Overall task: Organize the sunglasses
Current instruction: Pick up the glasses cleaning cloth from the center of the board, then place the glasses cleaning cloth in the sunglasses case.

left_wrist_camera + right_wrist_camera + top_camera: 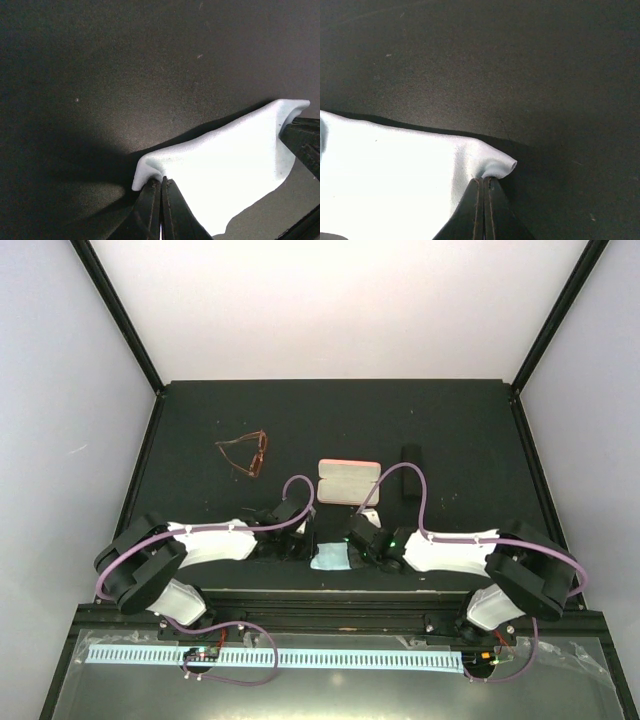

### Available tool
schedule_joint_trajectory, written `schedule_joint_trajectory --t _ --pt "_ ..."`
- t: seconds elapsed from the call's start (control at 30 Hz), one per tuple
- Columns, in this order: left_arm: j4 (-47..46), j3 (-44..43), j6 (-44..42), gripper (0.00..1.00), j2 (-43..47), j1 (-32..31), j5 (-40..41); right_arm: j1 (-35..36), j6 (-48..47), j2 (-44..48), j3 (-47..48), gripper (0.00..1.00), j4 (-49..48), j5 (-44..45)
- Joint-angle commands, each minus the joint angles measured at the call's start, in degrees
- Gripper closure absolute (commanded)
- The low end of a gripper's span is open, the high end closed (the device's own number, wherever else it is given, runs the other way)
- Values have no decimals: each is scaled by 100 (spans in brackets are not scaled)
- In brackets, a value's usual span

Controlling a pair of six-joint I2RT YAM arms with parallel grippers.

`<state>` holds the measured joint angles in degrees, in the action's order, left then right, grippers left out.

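Left gripper (161, 183) and right gripper (484, 180) are each pinched tight on a corner of the light blue cloth (235, 170), lifting its edge. The brownish-amber sunglasses (243, 454), thin-framed, lie far left on the black table (330, 415), well apart from both. The pink case (348, 481) seems open, its contents unclear. The black case (409, 476) lies just beside it.

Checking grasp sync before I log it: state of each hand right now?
Left hand: closed, pinching one corner of the light blue cloth.
Right hand: closed, pinching another corner of the same cloth.
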<state>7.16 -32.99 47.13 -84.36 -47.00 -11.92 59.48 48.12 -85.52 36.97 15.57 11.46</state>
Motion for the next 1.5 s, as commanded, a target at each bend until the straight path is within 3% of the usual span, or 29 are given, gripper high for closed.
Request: schedule_joint_trajectory --t 0.0,0.33,0.57,0.87,1.07,1.47 --pt "822 -211 -334 98 20 -29 483 -92 -175 325 -118 99 -188 156" --pt "1311 -1677 -1077 98 -96 190 639 -925 -813 695 432 99 35 77" --pt "1620 -2860 -1681 99 -872 689 389 -1713 -1265 430 1007 99 187 -44" --pt "1710 -4178 -2217 98 -2269 1247 -186 -2396 -1604 -607 1929 99 96 -180" --pt "1735 -4581 -2338 99 -2762 1384 -284 -2439 -1624 -1187 2255 99 59 -302" --pt "1791 -4537 -2222 98 -3021 1453 -126 -2433 -1527 -1512 2154 99 -59 -29"
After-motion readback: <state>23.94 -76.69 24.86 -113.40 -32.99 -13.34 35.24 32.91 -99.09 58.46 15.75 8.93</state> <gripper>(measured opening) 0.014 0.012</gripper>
